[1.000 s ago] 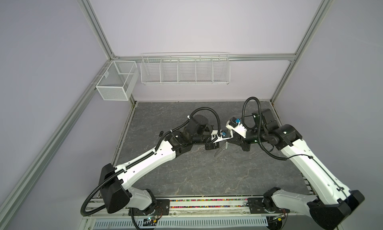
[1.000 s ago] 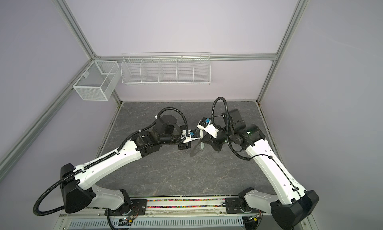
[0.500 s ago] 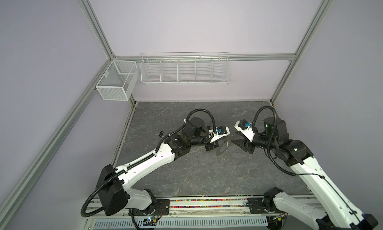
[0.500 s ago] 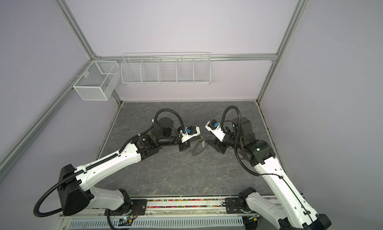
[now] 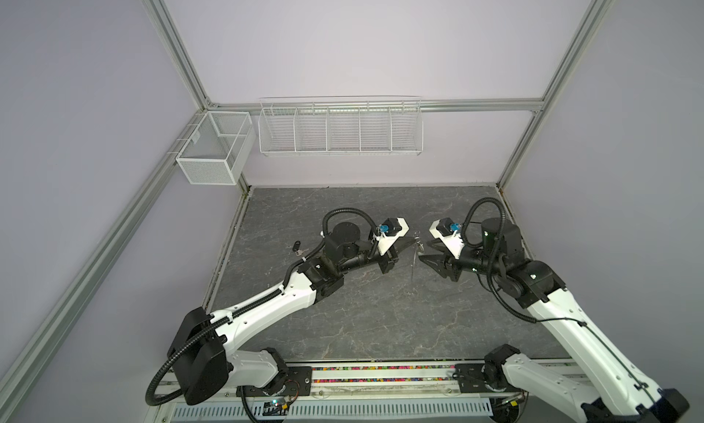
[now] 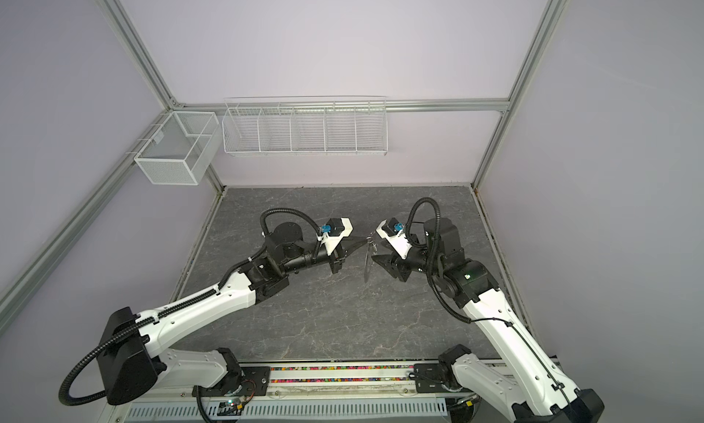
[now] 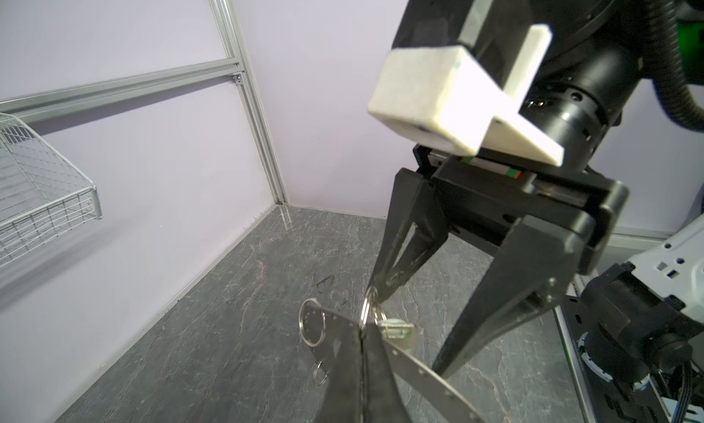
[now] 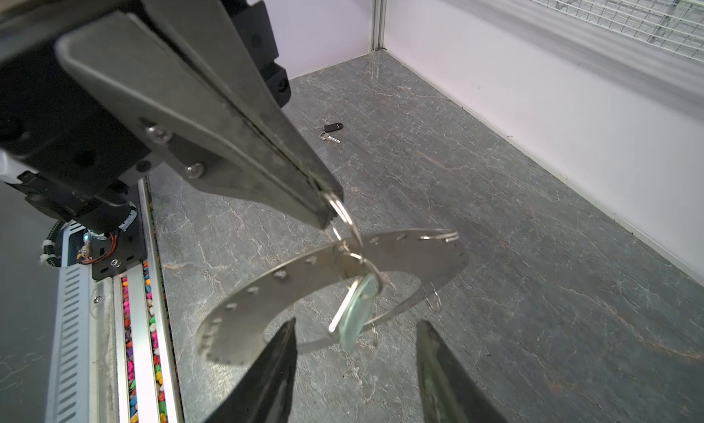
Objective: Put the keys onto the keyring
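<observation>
Grey marbled stone forms the table point(image 5: 343, 325), which is enclosed by lilac walls. Above its middle the left tool point(image 8: 324, 207) is seen fully closed, pinched on a wire loop of the keyring point(image 8: 419, 257), and the disc is hung clear of the table. The right tool point(image 7: 407, 331) is held open just beside the disc, with nothing gripped. The mint-headed key point(image 8: 358, 310) is hung from the keyring. The black-headed key point(image 8: 332, 127) is seen lying on the table, well apart.
</observation>
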Motion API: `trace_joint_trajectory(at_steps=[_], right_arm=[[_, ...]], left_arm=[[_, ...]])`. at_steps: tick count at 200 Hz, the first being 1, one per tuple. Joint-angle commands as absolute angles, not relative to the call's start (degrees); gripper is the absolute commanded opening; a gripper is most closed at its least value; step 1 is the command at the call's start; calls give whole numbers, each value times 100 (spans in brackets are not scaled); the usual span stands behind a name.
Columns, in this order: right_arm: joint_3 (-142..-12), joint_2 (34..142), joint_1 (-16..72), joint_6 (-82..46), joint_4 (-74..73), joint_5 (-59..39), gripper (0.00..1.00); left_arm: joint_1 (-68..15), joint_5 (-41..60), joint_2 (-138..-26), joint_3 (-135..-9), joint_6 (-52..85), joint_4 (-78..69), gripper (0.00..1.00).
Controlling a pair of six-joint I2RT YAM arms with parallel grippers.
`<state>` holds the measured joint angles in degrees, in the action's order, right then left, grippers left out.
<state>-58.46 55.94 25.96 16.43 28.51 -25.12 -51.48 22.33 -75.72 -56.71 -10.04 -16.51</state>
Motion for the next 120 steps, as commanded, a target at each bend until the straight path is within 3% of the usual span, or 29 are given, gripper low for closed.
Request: trace_joint_trajectory(at_steps=[1, 120], right_arm=[[-5958, 5736, 2575, 1512, 2520, -2636, 51], [-6073, 5774, 2576, 1687, 2299, -2569, 35]], left_arm=[[-5141, 2236, -7427, -5612, -678, -2196, 0], [-5146, 2328, -7507, -5591, -536, -2421, 0]])
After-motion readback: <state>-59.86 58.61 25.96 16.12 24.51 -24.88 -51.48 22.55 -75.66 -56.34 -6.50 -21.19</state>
